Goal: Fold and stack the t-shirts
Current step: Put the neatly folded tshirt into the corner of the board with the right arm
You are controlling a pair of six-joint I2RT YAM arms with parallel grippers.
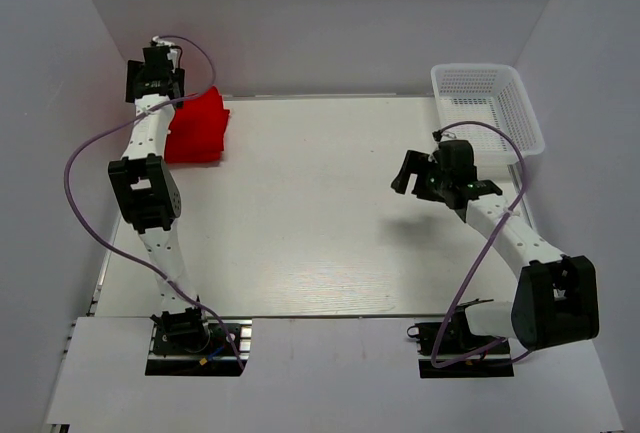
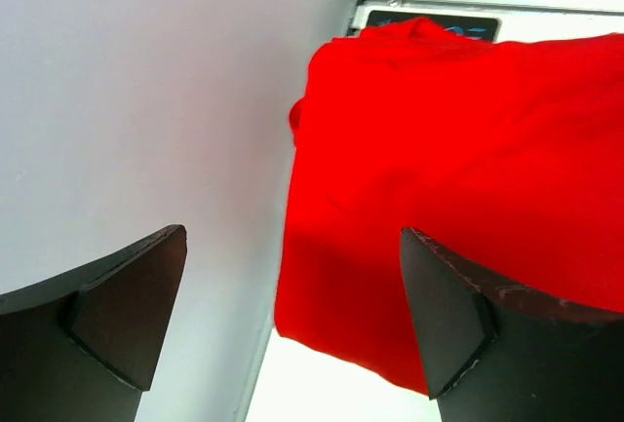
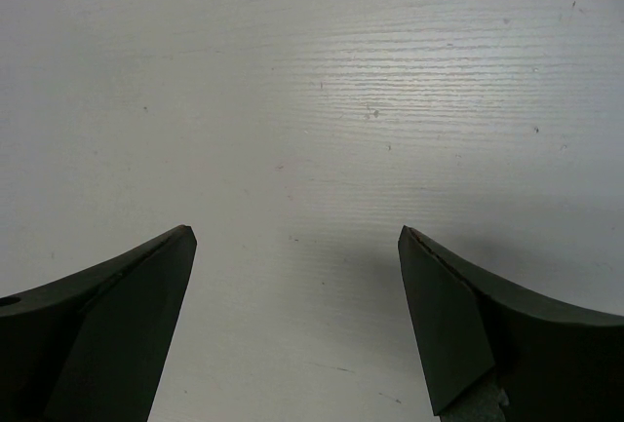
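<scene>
Currently, left arm outstretched, by t-shirts

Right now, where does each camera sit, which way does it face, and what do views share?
Top external: above and behind the robot, looking down on the table; shows left arm, right arm, folded red t-shirts far left, white mesh basket far right.
Left wrist: on the left wrist, facing the t-shirts by the left wall; its open left pincer frames them.
Right wrist: on the right wrist, facing the table; its open right pincer shows.
Shared: top and left wrist both show the t-shirts.
</scene>
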